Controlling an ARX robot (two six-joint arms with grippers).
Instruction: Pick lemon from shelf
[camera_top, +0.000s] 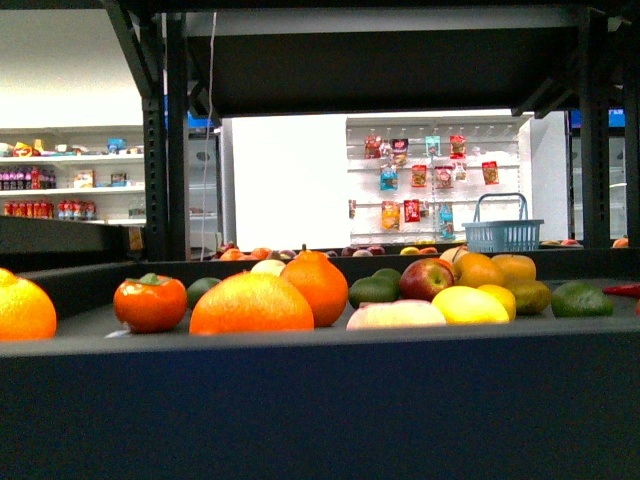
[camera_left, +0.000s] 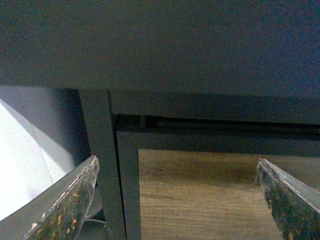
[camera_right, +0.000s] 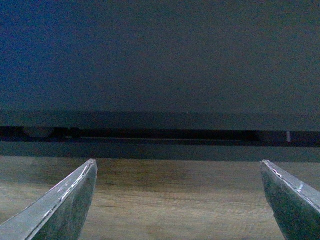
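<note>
Oval yellow lemon (camera_top: 470, 305) shows only in front view, on the black metal shelf (camera_top: 320, 400); left fingers (camera_left: 70, 200) and right fingers (camera_right: 65, 205), spread wide, frame wood-grain panel (camera_left: 200, 200).

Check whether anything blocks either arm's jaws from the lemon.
Yes. Both jaws sit open facing the wood-grain panel, below the shelf's front rim, which stands between them and the lemon.

shelf (camera_top: 320, 400) tray seen edge-on | lemon (camera_top: 468, 305) right of centre | apple (camera_top: 425, 279) just behind | orange (camera_top: 250, 303) centre
</note>
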